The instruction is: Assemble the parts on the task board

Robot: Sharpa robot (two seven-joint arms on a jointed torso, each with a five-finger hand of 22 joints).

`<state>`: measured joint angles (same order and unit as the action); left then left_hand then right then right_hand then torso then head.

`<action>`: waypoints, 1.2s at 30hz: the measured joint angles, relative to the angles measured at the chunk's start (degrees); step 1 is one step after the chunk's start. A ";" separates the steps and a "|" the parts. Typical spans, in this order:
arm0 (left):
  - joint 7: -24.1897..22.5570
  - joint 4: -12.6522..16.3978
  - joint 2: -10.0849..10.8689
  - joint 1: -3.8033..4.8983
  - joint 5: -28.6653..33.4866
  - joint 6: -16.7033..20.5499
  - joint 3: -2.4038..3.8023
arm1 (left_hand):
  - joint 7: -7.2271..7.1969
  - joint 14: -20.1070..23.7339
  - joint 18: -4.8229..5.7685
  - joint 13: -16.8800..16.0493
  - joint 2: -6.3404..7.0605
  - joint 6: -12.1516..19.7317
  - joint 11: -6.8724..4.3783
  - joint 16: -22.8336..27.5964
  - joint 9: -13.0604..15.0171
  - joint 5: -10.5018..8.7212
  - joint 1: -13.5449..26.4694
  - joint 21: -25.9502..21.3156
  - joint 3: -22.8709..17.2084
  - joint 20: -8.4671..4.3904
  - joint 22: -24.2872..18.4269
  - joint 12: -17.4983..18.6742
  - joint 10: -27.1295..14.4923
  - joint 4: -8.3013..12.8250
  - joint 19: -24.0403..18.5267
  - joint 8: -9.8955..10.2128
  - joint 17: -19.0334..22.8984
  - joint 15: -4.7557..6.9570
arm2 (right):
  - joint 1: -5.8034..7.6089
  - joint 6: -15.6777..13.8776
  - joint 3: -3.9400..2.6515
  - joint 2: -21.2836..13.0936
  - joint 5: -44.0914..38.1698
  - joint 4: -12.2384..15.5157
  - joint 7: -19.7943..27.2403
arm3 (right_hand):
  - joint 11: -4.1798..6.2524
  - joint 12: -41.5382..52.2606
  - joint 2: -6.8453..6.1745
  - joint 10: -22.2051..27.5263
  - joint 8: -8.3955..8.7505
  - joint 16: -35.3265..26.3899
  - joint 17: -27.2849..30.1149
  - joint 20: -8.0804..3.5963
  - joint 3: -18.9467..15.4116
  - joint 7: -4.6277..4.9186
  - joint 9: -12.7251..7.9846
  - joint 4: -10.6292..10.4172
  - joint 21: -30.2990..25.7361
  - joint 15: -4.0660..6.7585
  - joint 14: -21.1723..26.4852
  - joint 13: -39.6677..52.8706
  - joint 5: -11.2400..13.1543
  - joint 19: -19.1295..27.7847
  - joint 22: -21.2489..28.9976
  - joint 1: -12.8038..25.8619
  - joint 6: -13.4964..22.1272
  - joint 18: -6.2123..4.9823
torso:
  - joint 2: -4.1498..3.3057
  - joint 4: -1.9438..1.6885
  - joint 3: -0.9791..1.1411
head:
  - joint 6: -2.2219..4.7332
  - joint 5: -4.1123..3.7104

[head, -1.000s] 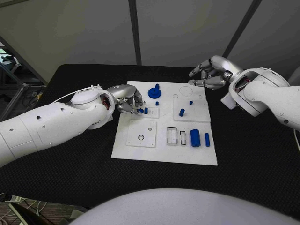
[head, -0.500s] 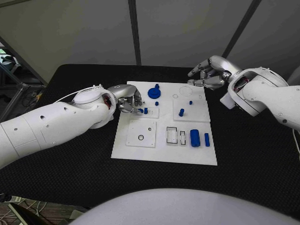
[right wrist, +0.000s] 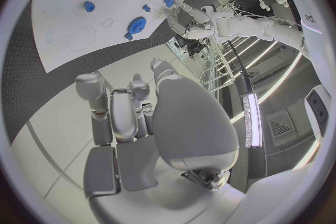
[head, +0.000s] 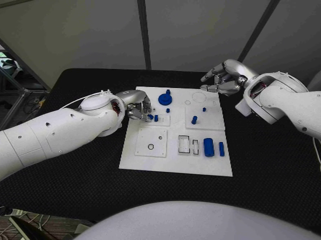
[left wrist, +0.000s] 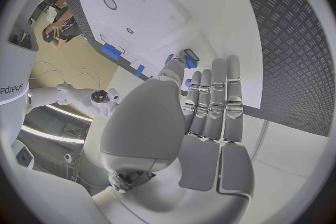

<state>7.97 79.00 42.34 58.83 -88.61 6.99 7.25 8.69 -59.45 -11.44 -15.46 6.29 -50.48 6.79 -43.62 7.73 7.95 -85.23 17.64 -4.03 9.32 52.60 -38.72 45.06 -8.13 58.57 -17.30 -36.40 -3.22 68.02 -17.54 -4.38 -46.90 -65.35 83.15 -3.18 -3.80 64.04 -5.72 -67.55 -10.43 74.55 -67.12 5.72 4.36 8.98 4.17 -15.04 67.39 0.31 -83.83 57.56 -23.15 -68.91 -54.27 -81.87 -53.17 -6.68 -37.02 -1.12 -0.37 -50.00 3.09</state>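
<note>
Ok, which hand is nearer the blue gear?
Left. The left hand sits just beside the blue gear at the board's edge; the right hand hovers off the far corner.

Black table (head: 73,165); white task board (head: 149,162) lying flat mid-table, apparently square-on.

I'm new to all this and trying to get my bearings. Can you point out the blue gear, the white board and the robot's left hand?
Blue gear (head: 165,99): head view, on its round face.
White board (head: 176,164): head view, on a bare near part.
Left hand (head: 138,108): head view, on its middle.
</note>
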 measured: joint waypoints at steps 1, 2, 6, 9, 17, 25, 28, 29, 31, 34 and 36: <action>0.02 0.00 -0.01 0.00 -0.01 -0.05 0.00 | -0.13 0.06 0.00 0.00 0.00 -0.17 0.00 -0.08 -0.08 0.00 0.00 0.00 0.00 0.00 0.00 0.00 0.00 0.00 0.00 0.00 0.05 0.06 | 0.00 0.00 0.00 0.00 0.00 0.00 0.00 | 0.00 0.00 0.00 0.00 0.00 0.00 0.00 0.00 0.00 0.00 0.00 0.00 0.00 0.00 0.00 0.00 0.00 0.00 0.00 0.00 0.00 0.00 | 0.00 -0.01 0.00 | 0.00 0.00; 0.03 0.00 -0.02 0.00 -0.02 -0.09 0.00 | -0.10 0.22 0.00 0.00 -0.42 -0.51 0.13 -0.33 -0.24 0.00 -0.42 0.00 0.00 0.00 0.00 -0.07 -0.23 0.00 0.00 0.21 0.13 -0.09 | 0.00 0.00 0.00 0.00 0.00 0.00 0.00 | 0.00 0.00 0.00 0.00 0.00 0.00 0.00 0.00 0.00 0.00 0.00 0.00 0.00 0.00 0.00 0.00 0.00 0.00 0.00 0.00 0.00 0.00 | 0.00 -0.01 0.00 | 0.00 -0.02; 0.03 0.06 0.01 0.01 -0.06 -0.30 0.00 | -0.68 0.72 0.00 0.12 -1.66 -1.60 0.24 -0.98 -0.88 0.00 -1.31 0.00 -0.13 0.00 0.00 -0.50 -1.22 0.13 0.00 0.63 0.40 -0.20 | 0.00 0.02 0.00 0.01 0.00 0.00 0.00 | 0.00 0.00 0.00 0.00 0.00 0.00 0.00 0.00 0.00 0.00 0.00 0.00 0.00 0.00 0.00 0.00 0.00 0.00 0.00 0.00 0.00 0.00 | 0.00 -0.01 0.00 | 0.00 -0.03; 0.00 0.18 0.11 0.02 -0.08 -0.45 0.01 | -0.86 0.89 0.01 0.24 -2.18 -2.26 0.31 -1.33 -1.27 0.00 -1.70 0.00 -0.33 0.00 0.10 -0.78 -1.54 0.33 0.00 0.90 0.53 -0.15 | 0.00 0.02 0.00 0.02 0.00 -0.01 0.00 | 0.00 0.00 0.00 0.00 0.00 0.00 0.00 0.00 0.00 0.00 0.00 0.00 0.00 0.00 0.00 0.00 0.00 0.00 0.00 0.00 0.00 0.00 | 0.00 -0.02 -0.01 | 0.00 -0.03; -0.31 0.67 0.38 0.02 -0.10 -0.75 0.01 | -1.44 2.24 0.00 0.83 -4.10 -4.15 0.93 -2.35 -2.51 0.00 -3.63 0.00 -2.52 0.00 0.92 -1.19 -3.44 0.73 0.00 2.40 0.93 -0.44 | 0.00 0.04 0.00 0.03 0.01 -0.04 0.00 | 0.00 0.00 0.00 0.00 0.00 0.00 0.00 0.00 0.00 0.00 0.00 0.00 0.00 0.00 0.00 0.00 0.00 0.00 0.00 0.00 0.00 0.00 | 0.00 -0.04 -0.01 | 0.00 0.02; -0.69 0.76 0.68 0.06 0.08 -0.82 0.04 | -1.43 3.30 -0.02 1.51 -5.34 -5.12 1.02 -3.66 -3.54 -0.01 -4.89 1.35 -5.21 -0.32 2.83 -1.67 -4.31 1.99 -1.18 3.86 1.23 -0.52 | 0.00 0.06 0.00 0.02 0.01 -0.04 0.01 | 0.00 0.00 0.00 0.00 0.00 0.00 0.00 0.00 0.00 0.00 0.00 0.00 0.00 0.00 0.00 0.05 0.00 0.00 0.00 0.00 0.00 0.00 | 0.00 -0.04 -0.02 | 0.00 0.10; -0.80 0.80 0.83 0.06 0.15 -0.85 0.05 | -1.41 3.78 0.01 1.87 -5.34 -5.72 1.23 -4.18 -3.85 -0.01 -4.88 2.24 -6.24 -0.39 4.09 -1.83 -4.52 2.57 -1.91 4.60 1.47 -0.58 | 0.00 0.07 0.00 0.03 0.01 -0.07 0.01 | 0.00 0.00 0.00 0.00 0.00 0.00 0.01 0.00 0.00 0.00 0.00 0.00 0.00 0.00 0.00 0.05 0.00 0.00 0.00 0.00 0.00 0.00 | 0.00 -0.04 -0.02 | 0.00 0.13; -0.82 0.81 0.88 0.06 0.17 -0.86 0.05 | -1.44 3.86 -0.02 1.98 -5.34 -5.74 1.09 -4.44 -3.91 -0.01 -4.88 2.49 -6.54 -0.41 4.51 -1.83 -4.66 2.87 -2.08 4.71 1.56 -0.66 | 0.00 0.08 0.00 0.03 0.01 -0.08 0.01 | 0.00 0.00 0.00 0.00 0.00 0.00 0.01 0.00 0.00 0.00 0.00 0.00 0.00 0.00 0.00 0.05 0.00 0.00 0.00 0.00 0.00 0.00 | 0.00 -0.04 -0.02 | 0.00 0.15; -0.85 0.82 0.98 0.08 0.22 -0.88 0.06 | -1.31 3.97 -0.03 2.19 -5.34 -5.87 1.03 -4.75 -3.96 -0.01 -4.88 2.98 -7.27 -0.51 5.28 -2.11 -4.73 3.25 -2.41 5.15 1.74 -0.55 | 0.00 0.08 0.00 0.03 0.01 -0.11 0.01 | 0.00 0.00 0.00 0.00 0.00 0.00 0.00 0.00 0.00 0.00 0.00 0.00 0.00 0.00 0.00 0.05 0.00 0.00 0.00 0.00 0.00 0.00 | 0.00 -0.04 -0.02 | 0.00 0.18; -0.87 0.85 1.11 0.09 0.28 -0.91 0.08 | -1.29 4.27 0.00 2.58 -5.33 -6.29 1.24 -5.22 -4.08 -0.01 -4.88 4.13 -8.60 -0.48 6.87 -2.32 -4.94 3.88 -3.32 5.93 2.08 -0.65 | 0.00 0.09 0.00 0.05 0.01 -0.12 0.02 | 0.00 0.00 0.00 0.00 0.00 0.00 0.01 0.00 0.00 0.00 0.00 0.00 0.00 0.00 0.00 0.05 0.00 0.00 0.00 0.00 0.00 0.00 | 0.00 -0.04 -0.02 | 0.00 0.22; -0.88 0.86 1.24 0.10 0.31 -0.95 0.10 | -1.32 4.66 -0.01 2.88 -5.07 -6.67 1.29 -5.66 -4.14 -0.01 -4.62 4.93 -9.56 -0.41 8.04 -2.56 -5.21 4.31 -3.92 6.38 2.38 -0.66 | 0.00 0.09 0.00 0.05 0.01 -0.13 0.02 | 0.00 0.00 0.00 0.00 0.00 0.00 0.00 0.00 0.00 0.00 0.00 0.00 0.00 0.00 0.00 0.05 0.00 0.00 0.00 0.00 0.00 0.00 | 0.00 -0.04 -0.02 | 0.00 0.25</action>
<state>7.09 79.86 43.58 58.93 -88.30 6.05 7.35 7.37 -54.79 -11.45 -12.58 1.23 -57.15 8.07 -49.28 3.59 7.94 -89.85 22.57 -13.60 8.91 60.64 -41.28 39.85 -3.82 54.64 -10.92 -34.02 -3.88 68.02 -17.45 -4.38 -46.85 -65.34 83.02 -3.16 -3.80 64.04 -5.72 -67.55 -10.43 74.55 -67.11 5.72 4.36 8.98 4.17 -15.04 67.39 0.31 -83.83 57.61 -23.15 -68.91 -54.27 -81.87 -53.17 -6.68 -37.02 -1.16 -0.38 -50.00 3.35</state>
